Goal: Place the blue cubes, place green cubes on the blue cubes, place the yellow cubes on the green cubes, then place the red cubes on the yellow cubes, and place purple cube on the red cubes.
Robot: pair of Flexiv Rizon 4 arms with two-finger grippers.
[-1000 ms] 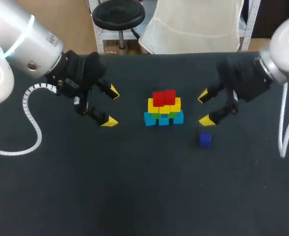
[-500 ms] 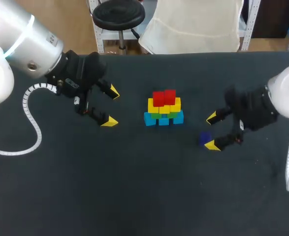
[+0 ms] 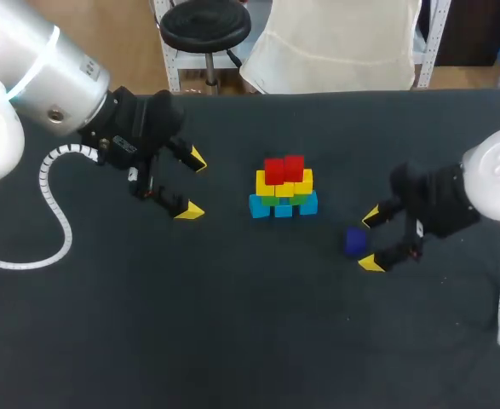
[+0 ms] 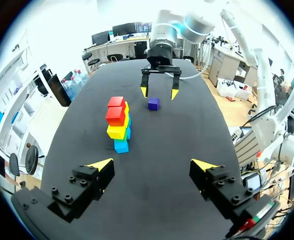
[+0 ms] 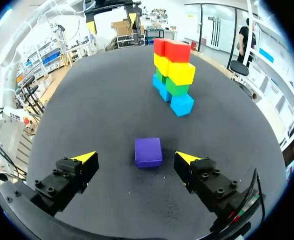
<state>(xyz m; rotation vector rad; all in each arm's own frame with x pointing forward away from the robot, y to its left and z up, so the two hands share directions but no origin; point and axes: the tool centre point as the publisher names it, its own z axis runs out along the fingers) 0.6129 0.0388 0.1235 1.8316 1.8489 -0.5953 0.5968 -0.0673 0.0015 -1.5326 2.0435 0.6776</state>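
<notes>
One purple cube point(image 3: 355, 242) lies loose on the table point(image 3: 250, 341), at about four o'clock from the stack point(image 3: 284, 189), whose red cubes point(image 3: 284, 169) form the top layer it belongs on. At the cube's three o'clock the right gripper point(image 3: 371, 240) is spread wide and empty, the cube just ahead of its gap, probably lined up for a grasp. The left gripper point(image 3: 193, 185), equally wide and empty, hangs at the stack's nine o'clock, seemingly to keep clear.

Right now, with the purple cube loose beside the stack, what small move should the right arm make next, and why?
Probably ease the right gripper forward and close on the purple cube. Its open fingers flank the cube without touching, and the red cubes have nothing on top.
</notes>
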